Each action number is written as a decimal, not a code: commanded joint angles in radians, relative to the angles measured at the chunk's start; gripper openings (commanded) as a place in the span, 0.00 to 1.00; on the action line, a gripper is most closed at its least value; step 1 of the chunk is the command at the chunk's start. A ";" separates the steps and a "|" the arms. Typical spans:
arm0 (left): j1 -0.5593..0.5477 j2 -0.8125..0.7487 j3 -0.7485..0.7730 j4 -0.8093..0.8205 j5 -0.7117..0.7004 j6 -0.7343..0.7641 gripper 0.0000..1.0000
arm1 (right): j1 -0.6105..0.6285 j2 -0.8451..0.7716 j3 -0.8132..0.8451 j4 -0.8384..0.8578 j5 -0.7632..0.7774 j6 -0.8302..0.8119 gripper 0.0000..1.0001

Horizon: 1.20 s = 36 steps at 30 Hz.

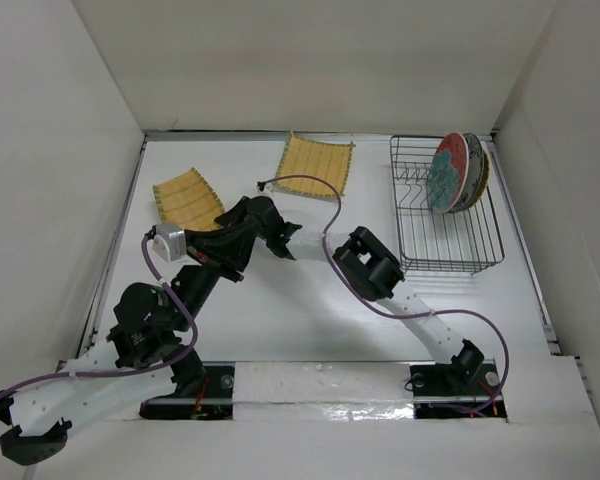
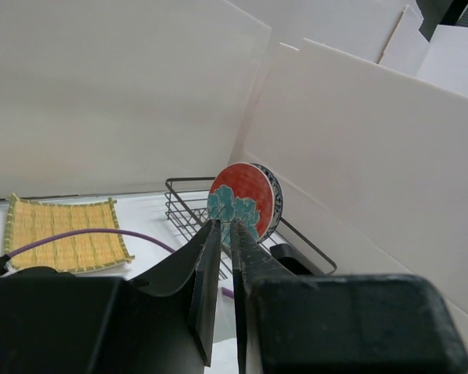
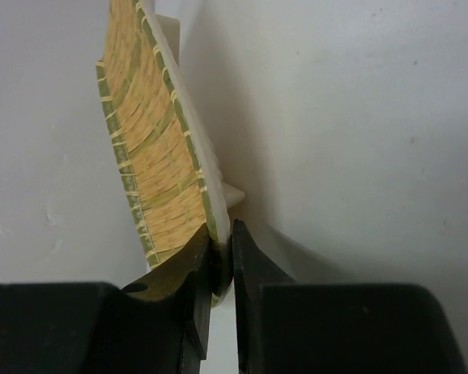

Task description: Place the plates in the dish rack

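The dish rack [image 1: 450,255] holds three plates standing on edge at its far end. The red plate [image 1: 446,172] faces the open length of the rack. Close behind it is the speckled plate [image 2: 276,195], and behind that the rim of the yellow plate [image 1: 484,170] can be seen. The rest of the rack, nearer the arms, has only bare wire and prongs.

The right gripper [image 3: 222,243] is clamped on the gripped bamboo plate [image 3: 156,156]. Its two fingers pinch the plate's rim at one corner. In the right wrist view the plate is seen nearly edge-on, with the woven yellow face to one side and the pale underside to the other. In the top view this is the bamboo plate farther from the rack, well to the rack's left. The dark wrists of both arms crowd over its corner there, so the grip itself is hidden in that view.

The flat bamboo plate [image 1: 317,165] lies on the table [image 1: 310,320] just left of the rack's far end, with neither gripper touching it. A purple cable [image 2: 86,232] loops past its near edge.

The left gripper [image 2: 225,234] points towards the rack from the left. Its fingers are drawn almost together, leaving a thin slit with nothing in it.
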 commanded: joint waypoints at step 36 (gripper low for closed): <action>-0.005 0.017 -0.001 0.040 0.036 0.012 0.11 | -0.577 -1.675 -1.043 -0.309 0.618 -1.052 0.00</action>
